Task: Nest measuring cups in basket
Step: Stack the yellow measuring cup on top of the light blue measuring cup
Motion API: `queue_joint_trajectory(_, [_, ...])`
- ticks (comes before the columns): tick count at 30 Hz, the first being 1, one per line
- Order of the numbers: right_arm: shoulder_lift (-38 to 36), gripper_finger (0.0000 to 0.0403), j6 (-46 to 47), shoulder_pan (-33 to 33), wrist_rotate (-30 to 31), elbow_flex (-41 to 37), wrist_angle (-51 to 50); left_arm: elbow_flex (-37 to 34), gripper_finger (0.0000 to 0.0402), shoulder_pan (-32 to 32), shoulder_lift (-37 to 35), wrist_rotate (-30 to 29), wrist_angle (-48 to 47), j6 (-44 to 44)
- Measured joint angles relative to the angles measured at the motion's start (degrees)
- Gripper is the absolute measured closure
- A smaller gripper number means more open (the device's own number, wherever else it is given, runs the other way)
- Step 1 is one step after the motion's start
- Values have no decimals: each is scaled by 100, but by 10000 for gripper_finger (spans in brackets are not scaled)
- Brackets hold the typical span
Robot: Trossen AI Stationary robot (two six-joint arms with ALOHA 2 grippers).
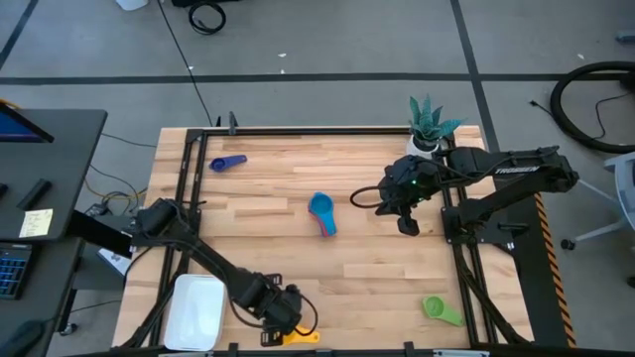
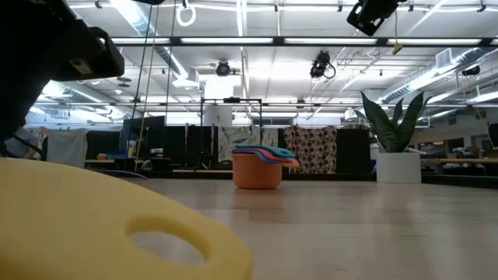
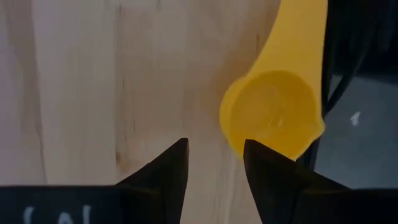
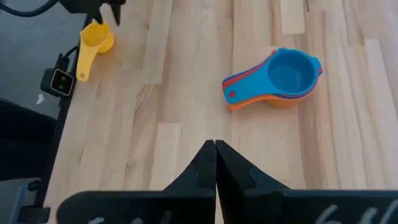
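Note:
A yellow measuring cup (image 3: 273, 115) lies at the table's near edge (image 1: 301, 336), its flat handle (image 2: 117, 225) with a hole filling the low view's foreground. My left gripper (image 3: 214, 155) hangs open just beside its round bowl, pointing steeply down. The bowl is outside the gap. A nested stack with the light blue cup on top (image 1: 322, 213) stands mid-table. A dark blue cup (image 1: 226, 163) lies far left and a green one (image 1: 442, 309) near right. The white basket (image 1: 193, 309) sits at the near left. My right gripper (image 4: 215, 146) hangs shut above the table, right of the stack. My left gripper comes from above, and one fingertip (image 3: 252, 149) stands right at the yellow cup's round wall (image 3: 236, 140). I cannot tell whether it touches. The cup lies on the table, outside the gap between the fingers.
A white potted plant (image 1: 429, 124) stands at the far right corner. Black frame rails (image 1: 189, 198) run along the table's left and right sides. Bare wood lies between the stack and the near edge.

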Motion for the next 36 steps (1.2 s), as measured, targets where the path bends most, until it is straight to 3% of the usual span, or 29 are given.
queue_joint_trajectory(8, [0,399,2,-2,136,0,23,2,241,-8,279,222,581,-578])
queue_joint_trajectory(17, [0,399,1,-2,134,-1,36,0,246,-73,572,165,643,-259])
queue_joint_trajectory(21, [-2,399,2,-2,136,-2,34,4,280,-74,702,134,694,-156])
queue_joint_trajectory(27, [-2,399,-2,-2,136,-2,25,9,384,78,743,263,614,-333])
queue_joint_trajectory(31, [-2,399,-14,-2,134,-2,19,9,386,191,744,323,565,-176])
queue_joint_trajectory(36, [-2,399,-116,-2,134,-2,12,9,387,448,735,890,371,271])
